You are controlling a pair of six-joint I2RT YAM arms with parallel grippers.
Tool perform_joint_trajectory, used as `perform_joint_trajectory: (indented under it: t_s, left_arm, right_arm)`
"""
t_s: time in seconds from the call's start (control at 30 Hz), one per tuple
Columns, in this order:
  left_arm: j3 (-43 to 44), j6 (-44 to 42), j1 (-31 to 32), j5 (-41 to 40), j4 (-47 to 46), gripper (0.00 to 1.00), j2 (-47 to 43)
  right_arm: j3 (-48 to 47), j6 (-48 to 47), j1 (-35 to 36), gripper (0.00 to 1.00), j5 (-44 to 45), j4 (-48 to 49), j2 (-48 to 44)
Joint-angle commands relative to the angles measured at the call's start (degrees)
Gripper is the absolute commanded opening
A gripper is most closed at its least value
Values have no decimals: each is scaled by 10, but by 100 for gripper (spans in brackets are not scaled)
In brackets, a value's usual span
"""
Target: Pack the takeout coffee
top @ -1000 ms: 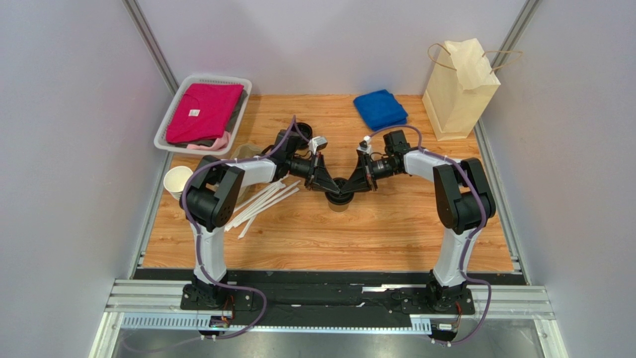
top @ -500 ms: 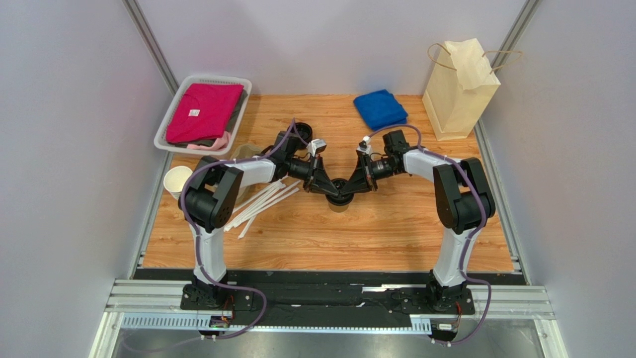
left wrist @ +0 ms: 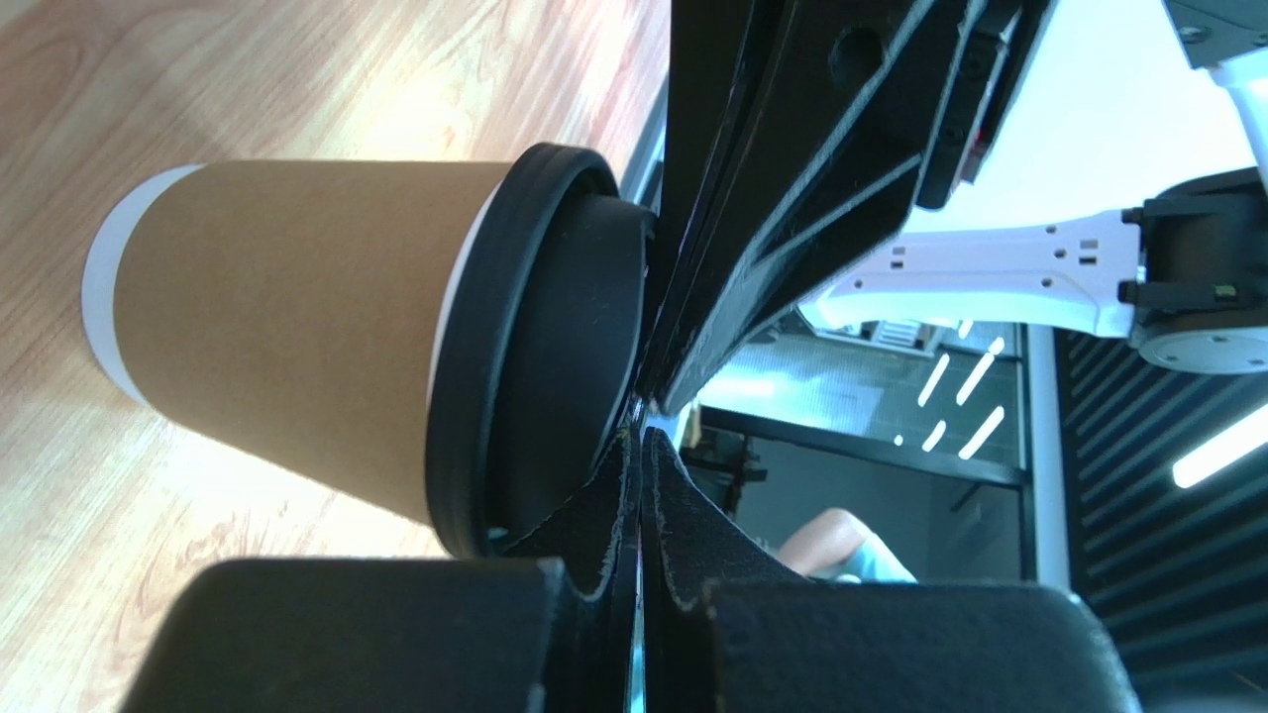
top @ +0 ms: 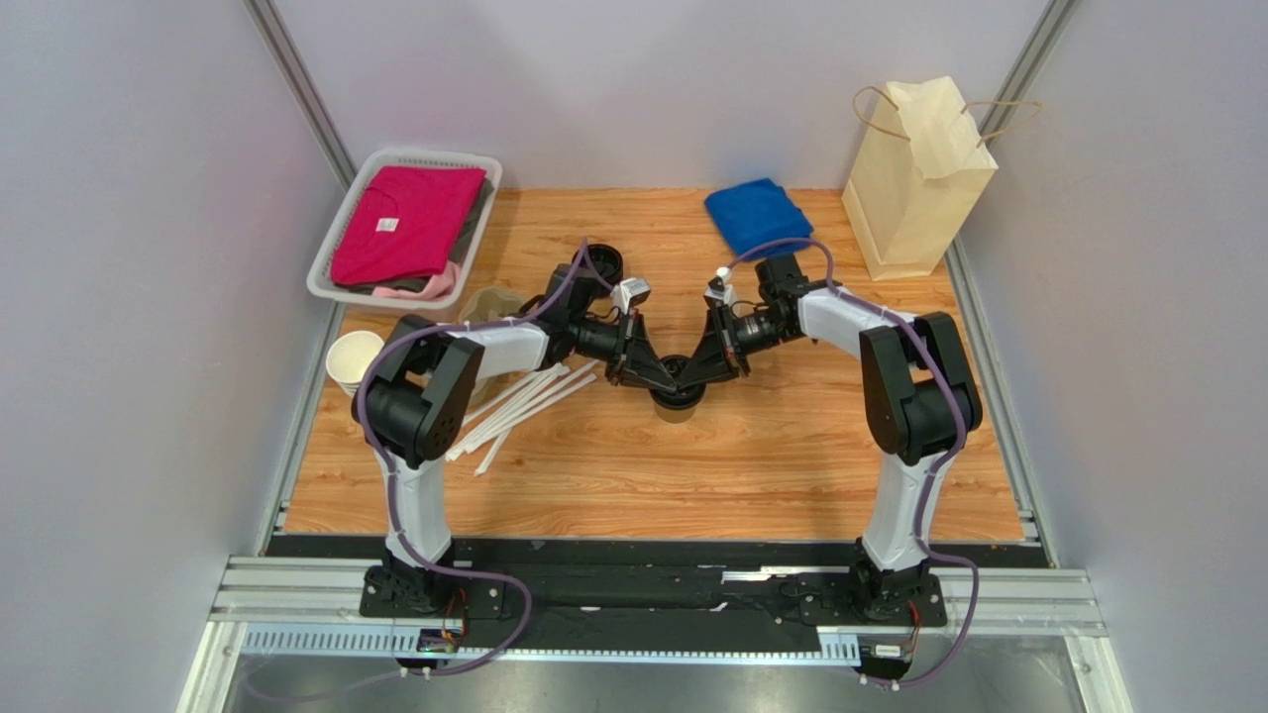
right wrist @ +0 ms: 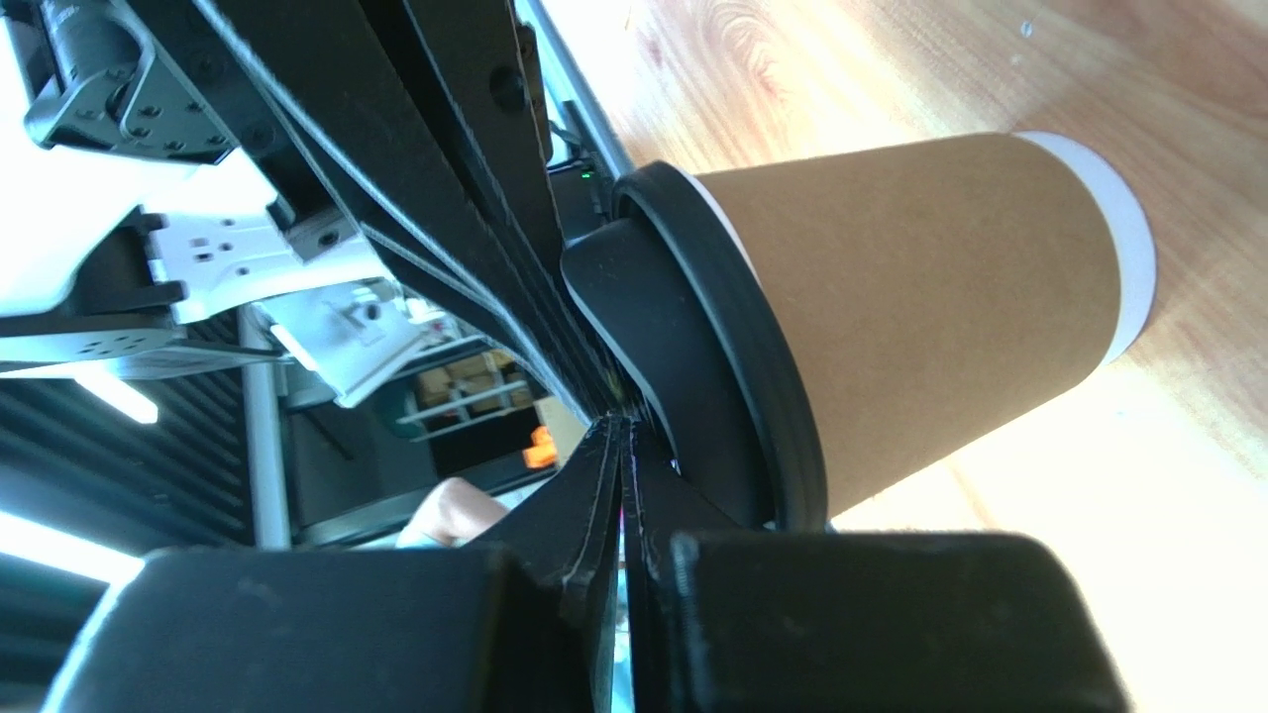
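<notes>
At bench centre, takeout coffee upright, tan kraft cup, black lid, left claw and right claw pinched closed at lid, 10 o'clock basket holding pink garment, 1 o'clock paper bag

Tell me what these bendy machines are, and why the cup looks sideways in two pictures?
These are two white and black robot arms, the left arm and the right arm, mounted on a metal frame at the front of a wooden table. The big picture looks down from above. The other two come from a small camera on each wrist, so things look tipped over. In the middle stands a tan paper coffee cup with a round black plastic lid. The left gripper and right gripper, the arms' pinching fingers, are both shut, tips against the lid; neither holds anything. Around lie white straws, a folded blue cloth, a tan paper bag and a white basket of pink clothes.
</notes>
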State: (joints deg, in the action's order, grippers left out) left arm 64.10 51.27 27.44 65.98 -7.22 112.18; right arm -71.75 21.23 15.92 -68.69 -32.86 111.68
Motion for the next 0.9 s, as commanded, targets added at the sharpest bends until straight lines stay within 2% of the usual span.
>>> perform_joint_trajectory:
  t_s: [0.0,0.13,0.27,0.5,0.7,0.87]
  left_arm:
    - [-32,5,16,-81,-31,0,-14]
    - [-42,16,16,-81,-40,0,-57]
    - [-39,17,6,-84,-37,0,-93]
    - [-1,-47,-54,-112,38,5,-120]
    - [97,-169,-72,-210,167,7,-59]
    - [147,-175,-61,-221,194,7,10]
  right_arm:
    - [-29,-53,15,7,79,-27,0]
    - [-52,-79,16,9,71,-54,-4]
    - [-83,-99,17,17,50,-79,-15]
    - [-91,-127,16,29,50,-120,-80]
    - [-56,-145,14,31,78,-158,-118]
    - [-11,-157,8,30,94,-180,-134]
